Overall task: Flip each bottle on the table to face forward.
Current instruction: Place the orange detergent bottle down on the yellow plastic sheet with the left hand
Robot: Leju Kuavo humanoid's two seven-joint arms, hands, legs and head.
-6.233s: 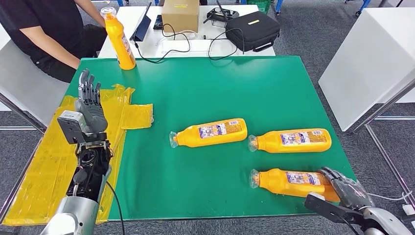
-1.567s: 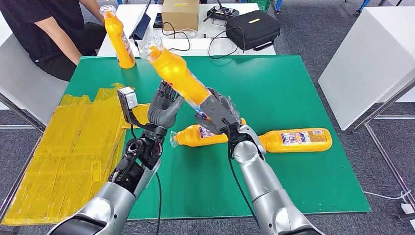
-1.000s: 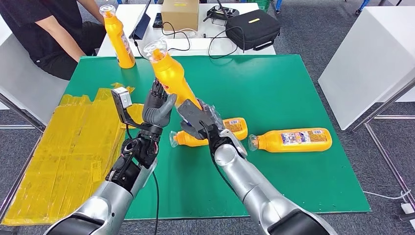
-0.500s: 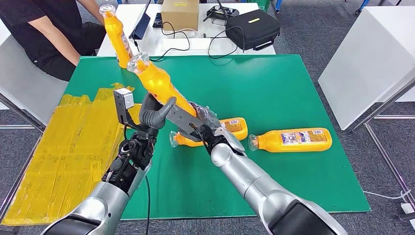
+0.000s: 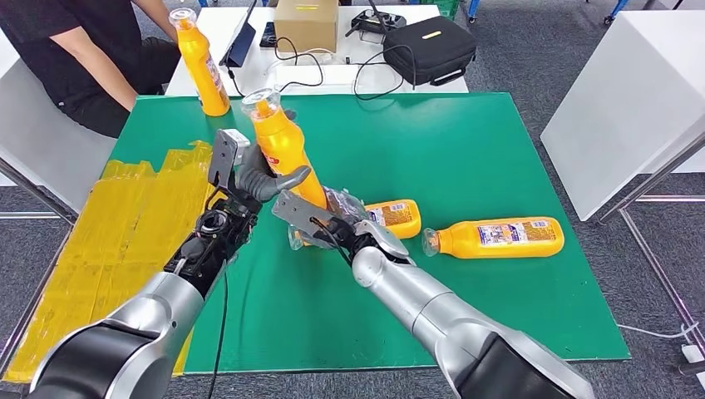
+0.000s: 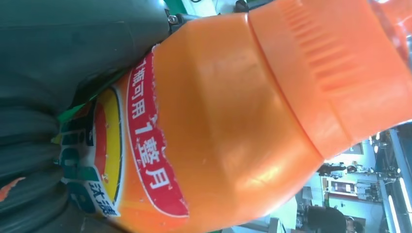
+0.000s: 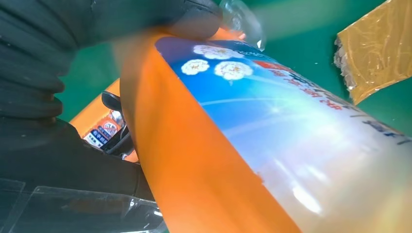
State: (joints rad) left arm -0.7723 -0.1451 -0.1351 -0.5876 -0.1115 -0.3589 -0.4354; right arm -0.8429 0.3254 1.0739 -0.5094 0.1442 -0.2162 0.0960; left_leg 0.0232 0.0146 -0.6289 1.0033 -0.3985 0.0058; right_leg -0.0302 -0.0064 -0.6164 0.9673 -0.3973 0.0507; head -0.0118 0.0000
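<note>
Left hand (image 5: 262,179) wrapped around the middle of the raised orange bottle (image 5: 283,148), thumb hooked across the front, fingers behind. Right hand (image 5: 332,218) closed on the same bottle's lower end, well above the green table (image 5: 465,150). Bottle held nearly upright, tilted a little, clear cap at the top, well off the surface. Seen close from the left wrist: red and yellow label (image 6: 141,160) facing the camera, dark fingers (image 6: 43,160) pressed along one side. From the right wrist: blue and white label (image 7: 272,126) turned the other way, fingers (image 7: 43,73) against the orange body; exact finger placement hard to make out there, blurred.

Lying partly behind the right hand, a second bottle (image 5: 392,218) on its side. Beside it, a third bottle (image 5: 499,238), also on its side, cap pointing toward the second. At the far left corner, a fourth bottle (image 5: 199,62) standing upright. Yellow sheet (image 5: 116,241) spread over the table's left edge. Beyond, a person in black (image 5: 66,50), a cardboard box (image 5: 306,25) and a black bag (image 5: 432,51) on a white table.
</note>
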